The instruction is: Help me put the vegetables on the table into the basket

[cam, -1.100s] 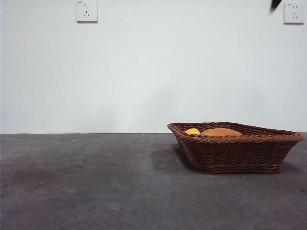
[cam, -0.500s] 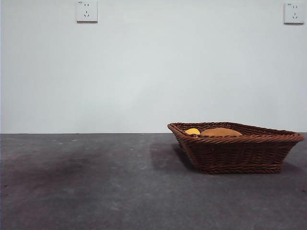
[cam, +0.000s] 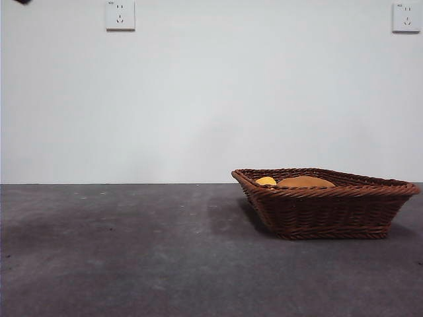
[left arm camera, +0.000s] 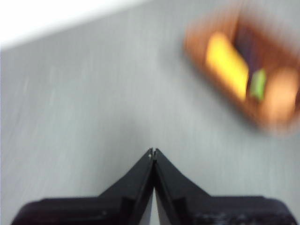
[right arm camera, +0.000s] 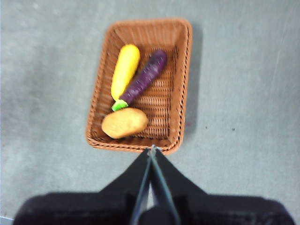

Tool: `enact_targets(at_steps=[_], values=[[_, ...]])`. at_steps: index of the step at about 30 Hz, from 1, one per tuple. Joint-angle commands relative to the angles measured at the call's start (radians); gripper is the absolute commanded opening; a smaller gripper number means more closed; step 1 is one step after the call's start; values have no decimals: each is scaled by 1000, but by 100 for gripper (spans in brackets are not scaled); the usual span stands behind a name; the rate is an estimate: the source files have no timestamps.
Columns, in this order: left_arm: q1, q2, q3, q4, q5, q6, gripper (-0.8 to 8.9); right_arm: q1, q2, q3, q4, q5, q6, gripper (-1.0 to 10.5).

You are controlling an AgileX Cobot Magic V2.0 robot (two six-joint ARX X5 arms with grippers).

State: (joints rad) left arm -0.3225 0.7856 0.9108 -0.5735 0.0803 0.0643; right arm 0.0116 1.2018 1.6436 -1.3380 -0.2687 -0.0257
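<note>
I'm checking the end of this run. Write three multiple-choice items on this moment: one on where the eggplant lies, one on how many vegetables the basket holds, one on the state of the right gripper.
1. Where does the eggplant lie?
A. On the table outside the basket
B. In the basket, between the corn and the far wall
C. In a gripper

2. How many vegetables are in the basket?
A. One
B. Two
C. Three

3. What is the state of the right gripper?
A. Shut, holding nothing
B. Shut on the potato
C. Wide open

Answers:
1 B: the right wrist view shows it on the basket floor beside the corn.
2 C: corn, eggplant and potato all lie inside the rim.
3 A: its jaws meet at the tips, above the basket's rim, with nothing between them.
</note>
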Motion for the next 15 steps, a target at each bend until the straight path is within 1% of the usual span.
enact_targets(at_steps=[1, 2, 3, 5, 6, 8, 10, 15], values=[[158, -150, -356, 421, 105, -89, -4, 1, 45, -3, 6, 0, -3, 1], [208, -215, -473, 500, 119, -114, -4, 1, 68, -3, 6, 1, -3, 1], [248, -281, -562, 524, 117, -121, -4, 1, 87, -3, 6, 1, -3, 1], [334, -428, -719, 496, 74, -120, -4, 1, 126, -3, 6, 1, -3, 1], [376, -499, -787, 463, 68, -120, -4, 1, 145, -3, 6, 1, -3, 1], [429, -584, -871, 399, 65, -120, -4, 1, 174, -3, 6, 1, -3, 1], [444, -611, -895, 389, 47, -120, -4, 1, 189, -3, 7, 1, -3, 1], [441, -644, -898, 409, 49, -105, -4, 1, 211, -3, 7, 2, -3, 1]])
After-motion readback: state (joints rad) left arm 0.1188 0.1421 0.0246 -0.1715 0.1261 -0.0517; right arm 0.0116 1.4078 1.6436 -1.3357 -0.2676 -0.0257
